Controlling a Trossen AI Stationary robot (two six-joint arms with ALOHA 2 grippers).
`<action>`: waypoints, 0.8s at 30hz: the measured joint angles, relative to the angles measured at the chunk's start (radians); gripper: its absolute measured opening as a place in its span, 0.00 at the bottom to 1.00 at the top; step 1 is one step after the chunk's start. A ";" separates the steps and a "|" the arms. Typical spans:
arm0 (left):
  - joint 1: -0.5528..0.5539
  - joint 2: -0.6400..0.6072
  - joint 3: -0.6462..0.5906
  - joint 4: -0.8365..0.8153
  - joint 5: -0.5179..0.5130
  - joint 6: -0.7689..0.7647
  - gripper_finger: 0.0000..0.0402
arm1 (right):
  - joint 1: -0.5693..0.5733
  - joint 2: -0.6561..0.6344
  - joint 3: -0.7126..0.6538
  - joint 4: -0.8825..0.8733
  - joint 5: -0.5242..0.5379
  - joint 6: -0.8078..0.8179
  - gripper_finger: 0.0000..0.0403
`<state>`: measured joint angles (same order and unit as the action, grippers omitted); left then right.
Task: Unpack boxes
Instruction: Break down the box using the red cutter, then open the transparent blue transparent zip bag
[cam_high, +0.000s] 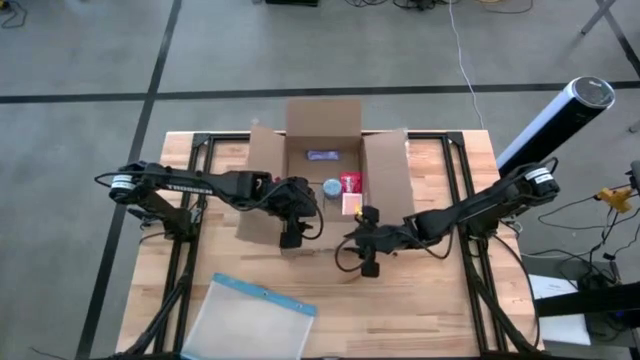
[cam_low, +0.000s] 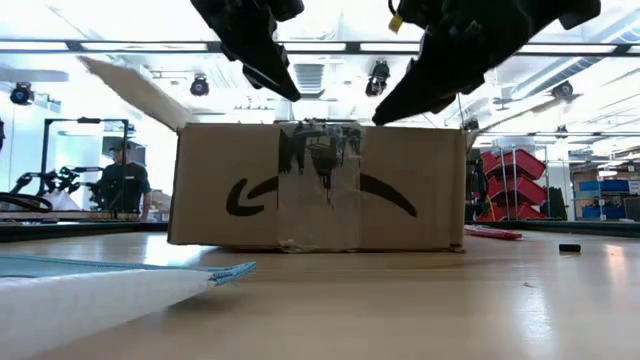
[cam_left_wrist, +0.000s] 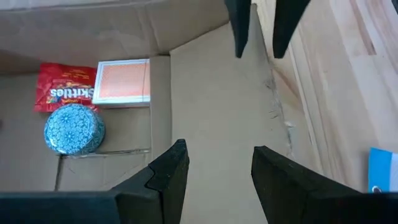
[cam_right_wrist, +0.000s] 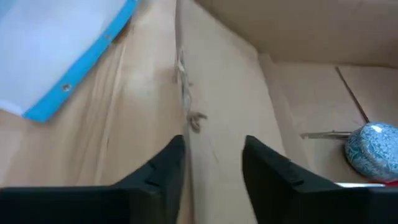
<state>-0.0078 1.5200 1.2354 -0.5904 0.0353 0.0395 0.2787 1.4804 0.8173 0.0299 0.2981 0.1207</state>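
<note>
The brown cardboard box (cam_high: 325, 170) stands open in the middle of the table, flaps spread; its taped front wall (cam_low: 320, 185) faces the near edge. Inside lie a blue patterned round tin (cam_left_wrist: 74, 129), a red Skittles bag (cam_left_wrist: 62, 87), an orange card pack (cam_left_wrist: 122, 81) and a purple item (cam_high: 322, 156). My left gripper (cam_left_wrist: 221, 180) is open above the box's near cardboard panel (cam_left_wrist: 217, 106), left of centre. My right gripper (cam_right_wrist: 214, 168) is open above the same panel's edge, right of centre. In the low view both grippers hang just over the box's top edge.
A clear plastic pouch with a blue edge (cam_high: 250, 315) lies on the table near the front left. A flat red thing (cam_low: 492, 233) and a small black piece (cam_low: 570, 247) lie right of the box. A person (cam_low: 125, 185) stands in the room behind.
</note>
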 joint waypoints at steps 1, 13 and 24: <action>0.000 0.000 0.000 0.000 0.000 0.000 0.39 | -0.001 0.006 0.000 0.006 0.001 -0.004 0.40; -0.058 -0.068 -0.001 0.018 0.003 0.086 0.39 | 0.040 -0.137 0.023 0.011 -0.043 -0.043 0.59; -0.214 -0.425 -0.178 0.142 -0.063 0.057 0.39 | 0.167 -0.459 -0.074 -0.017 0.007 -0.058 0.49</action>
<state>-0.2215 1.0953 1.0577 -0.4486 -0.0276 0.0961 0.4452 1.0219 0.7429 0.0130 0.3054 0.0629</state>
